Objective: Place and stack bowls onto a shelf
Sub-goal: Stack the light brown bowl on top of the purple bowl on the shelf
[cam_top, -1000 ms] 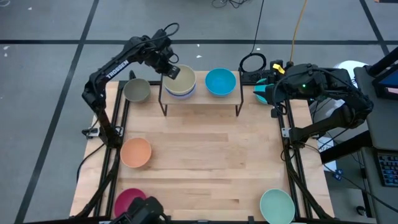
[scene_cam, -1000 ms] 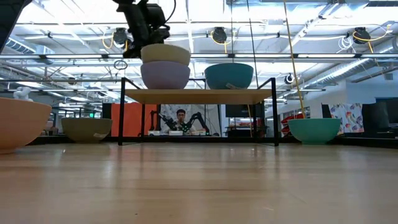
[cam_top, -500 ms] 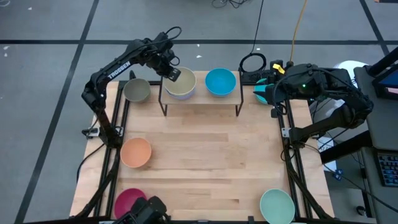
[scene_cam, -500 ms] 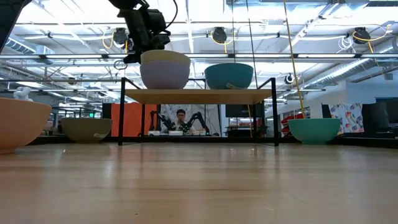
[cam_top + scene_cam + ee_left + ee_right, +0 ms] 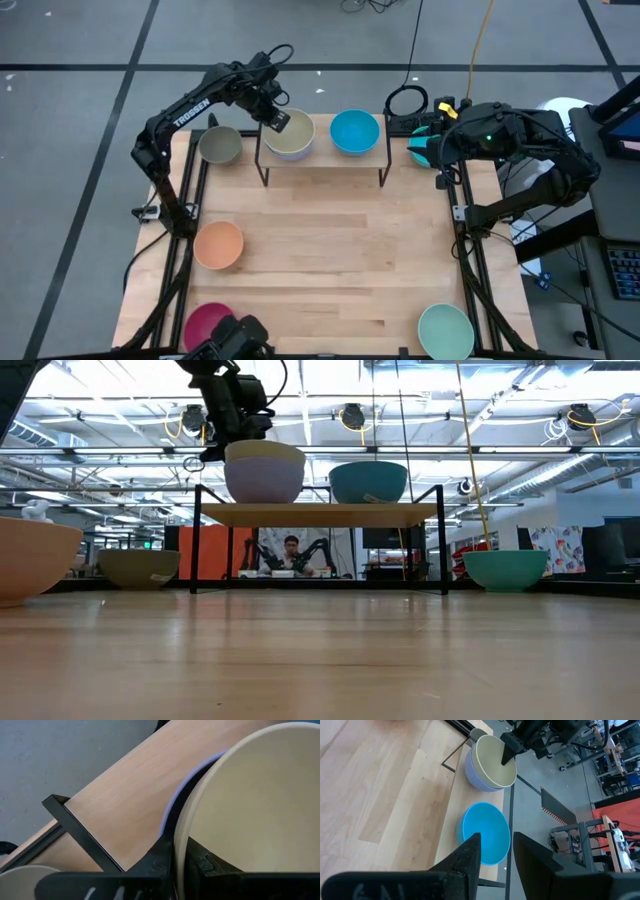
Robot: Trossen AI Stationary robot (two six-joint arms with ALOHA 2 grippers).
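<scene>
Matt smooth bowls (image 5: 290,135) on a light-wood, black-metal-legged shelf (image 5: 320,514).

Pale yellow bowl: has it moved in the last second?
Yes. The pale yellow bowl has dropped toward the shelf, now nested deep in the periwinkle bowl; only its rim shows above. Left tool is at its rim.

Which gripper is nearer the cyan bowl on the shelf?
Left. The left gripper is at the pale yellow bowl beside the cyan bowl; the right gripper waits over the table, right of the shelf.
</scene>
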